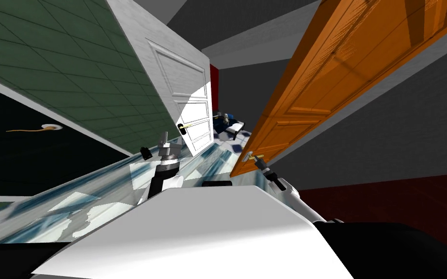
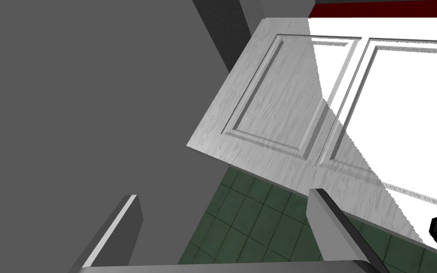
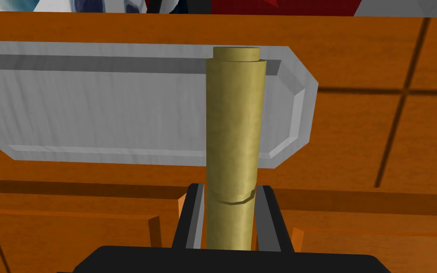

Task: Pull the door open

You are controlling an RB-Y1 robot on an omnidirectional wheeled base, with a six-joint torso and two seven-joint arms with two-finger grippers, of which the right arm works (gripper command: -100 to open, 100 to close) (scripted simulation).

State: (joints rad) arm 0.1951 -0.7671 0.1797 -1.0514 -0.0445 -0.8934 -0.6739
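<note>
Handle [image 3: 234, 128] is getting squeezed by the right claw [image 3: 229, 199], low centre of head view on the orange door [image 1: 343, 72]; left claw [image 2: 222, 213] is hanging open, empty. Guessing a backward pull is coming next.

A home's hallway, judging by an orange panelled door [image 1: 343, 72], a white panelled door [image 1: 184, 89] and a green tiled wall [image 1: 48, 58].
</note>
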